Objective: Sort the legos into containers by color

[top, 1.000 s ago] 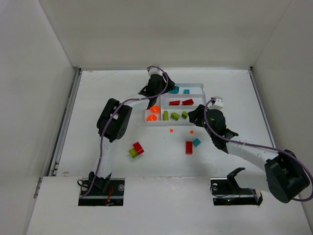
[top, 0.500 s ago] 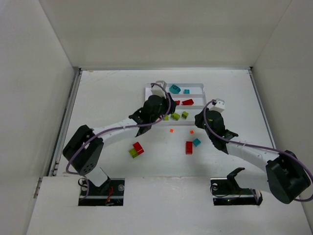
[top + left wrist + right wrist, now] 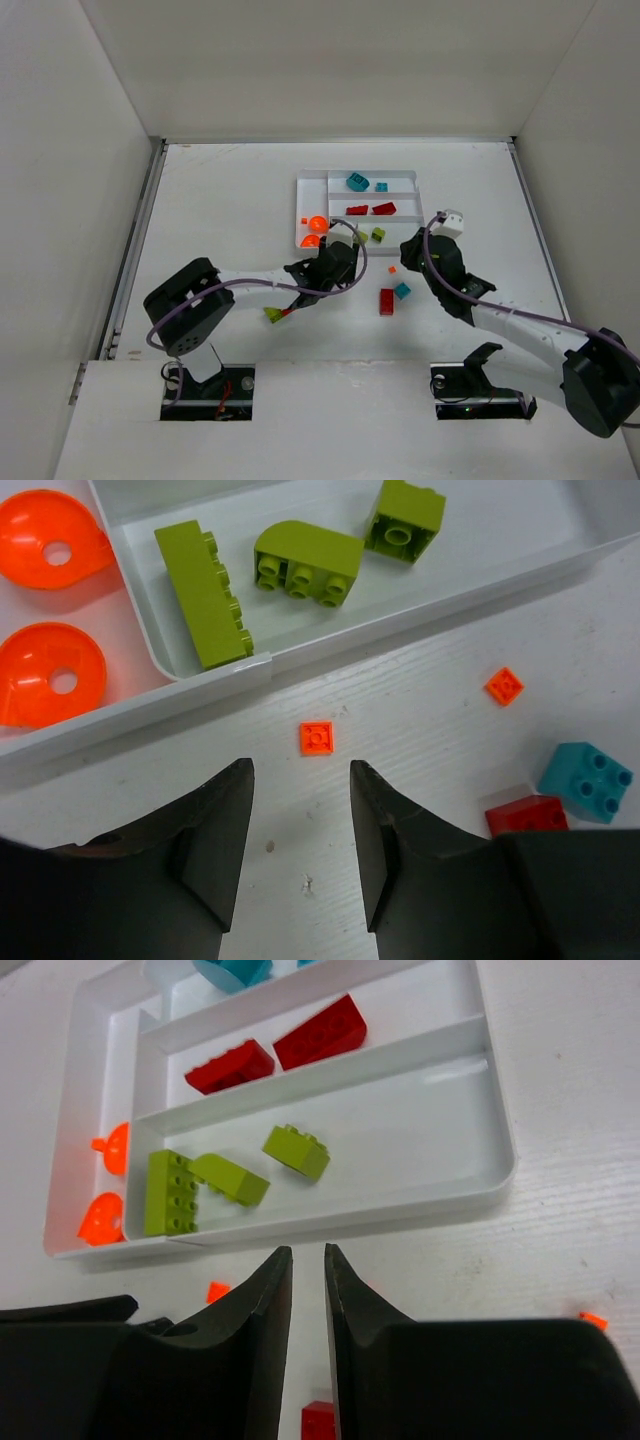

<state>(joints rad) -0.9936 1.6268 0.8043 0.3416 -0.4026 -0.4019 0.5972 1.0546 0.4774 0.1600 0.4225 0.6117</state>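
Orange lego tile [image 3: 317, 738] lies just ahead of the left gripper [image 3: 300, 785].

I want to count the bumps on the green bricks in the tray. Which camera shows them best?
The left wrist view: all three green bricks sit close up, studs clear. The right wrist view shows all three too, smaller and slanted. In the top view they are tiny specks, partly behind the left arm.

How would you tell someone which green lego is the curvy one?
Find the white tray. One slot holds three green legos. The middle lego has one rounded corner; the long brick and small square have none.
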